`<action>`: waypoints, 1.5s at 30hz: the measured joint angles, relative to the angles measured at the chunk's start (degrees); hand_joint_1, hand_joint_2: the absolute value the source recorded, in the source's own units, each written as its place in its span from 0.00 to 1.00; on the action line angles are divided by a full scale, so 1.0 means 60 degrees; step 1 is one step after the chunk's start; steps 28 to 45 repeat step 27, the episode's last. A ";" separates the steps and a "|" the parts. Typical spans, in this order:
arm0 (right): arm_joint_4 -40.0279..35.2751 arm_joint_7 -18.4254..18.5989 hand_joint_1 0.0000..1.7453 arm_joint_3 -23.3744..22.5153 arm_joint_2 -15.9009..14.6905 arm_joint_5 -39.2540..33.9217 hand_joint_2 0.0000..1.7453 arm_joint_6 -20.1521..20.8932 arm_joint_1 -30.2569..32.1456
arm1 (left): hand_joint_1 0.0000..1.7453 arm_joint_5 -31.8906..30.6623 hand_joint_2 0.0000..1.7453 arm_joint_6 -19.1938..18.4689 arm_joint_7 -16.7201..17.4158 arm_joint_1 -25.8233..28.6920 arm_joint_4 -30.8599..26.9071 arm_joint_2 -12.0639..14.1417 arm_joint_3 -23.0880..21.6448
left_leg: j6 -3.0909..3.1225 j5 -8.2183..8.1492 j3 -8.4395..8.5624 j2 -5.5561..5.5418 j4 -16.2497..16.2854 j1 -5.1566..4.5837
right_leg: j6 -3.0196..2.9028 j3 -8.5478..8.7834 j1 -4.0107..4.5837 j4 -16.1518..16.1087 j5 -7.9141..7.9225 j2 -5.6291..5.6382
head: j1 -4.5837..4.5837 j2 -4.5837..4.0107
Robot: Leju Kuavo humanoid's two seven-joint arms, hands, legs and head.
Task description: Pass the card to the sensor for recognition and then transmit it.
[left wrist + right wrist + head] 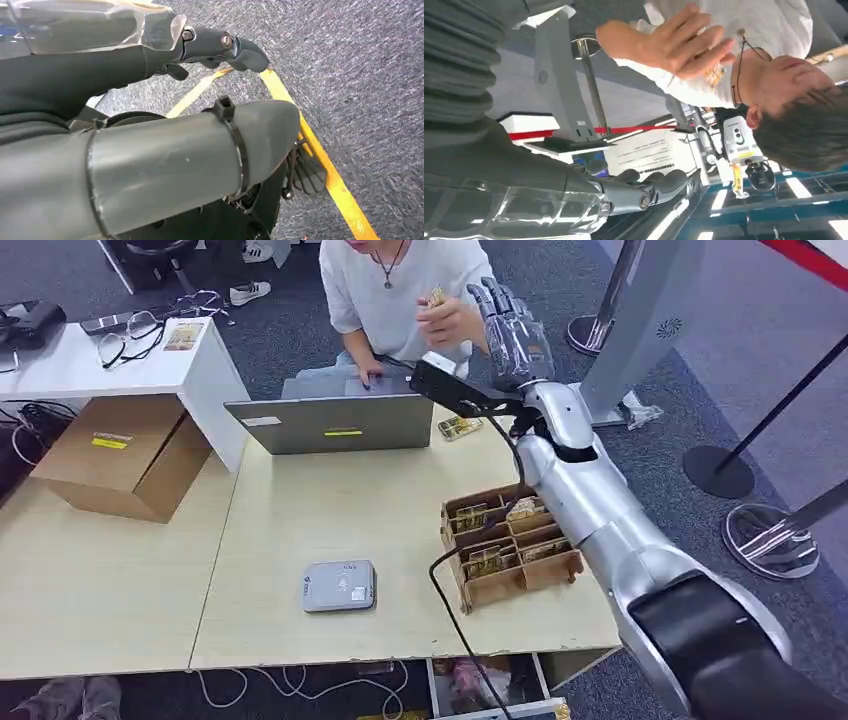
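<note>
Right hand: the right hand (511, 328) is raised past the far table edge, fingers spread and upright, nothing in them.
Person's hand: the person's hand (447, 320), just beside the right hand, pinches the card (436, 297).
Left hand: the left hand (150, 130) hangs over grey carpet with a yellow floor line (320, 165); its fingers hold nothing.
Sensor: the grey sensor (339, 585) lies flat on the table (300, 510), well apart from the raised hand.
Organizer: a brown card organizer (510, 545) stands right of the sensor, more cards in its compartments.
Laptop: a laptop (335, 420) sits at the far edge.
</note>
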 joint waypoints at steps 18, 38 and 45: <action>-0.5436 -0.1992 0.00 -0.0856 -0.0543 -0.7286 0.00 0.4015 0.3924 | 0.00 0.0018 0.00 0.0066 0.0073 -0.0063 0.0000 -0.0084 0.0124 | 0.0006 -0.0013 -0.0005 0.0000 0.0000 -0.0001 | 0.0004 -0.0004 0.0000 -0.0004 -0.0005 -0.0001 | 0.0000 0.0000; -0.7215 -0.2498 0.00 -0.0907 -0.0758 -0.8331 0.00 0.4207 0.6032 | 0.00 -0.0014 0.00 0.0269 0.0182 -0.0152 0.0000 -0.0200 0.0168 | 0.0003 -0.0017 -0.0007 -0.0007 -0.0001 0.0000 | 0.0004 -0.0003 0.0001 -0.0005 -0.0006 -0.0005 | -0.0003 0.0000; -0.7215 -0.2498 0.00 -0.0907 -0.0758 -0.8331 0.00 0.4207 0.6032 | 0.00 -0.0014 0.00 0.0269 0.0182 -0.0152 0.0000 -0.0200 0.0168 | 0.0003 -0.0017 -0.0007 -0.0007 -0.0001 0.0000 | 0.0004 -0.0003 0.0001 -0.0005 -0.0006 -0.0005 | -0.0003 0.0000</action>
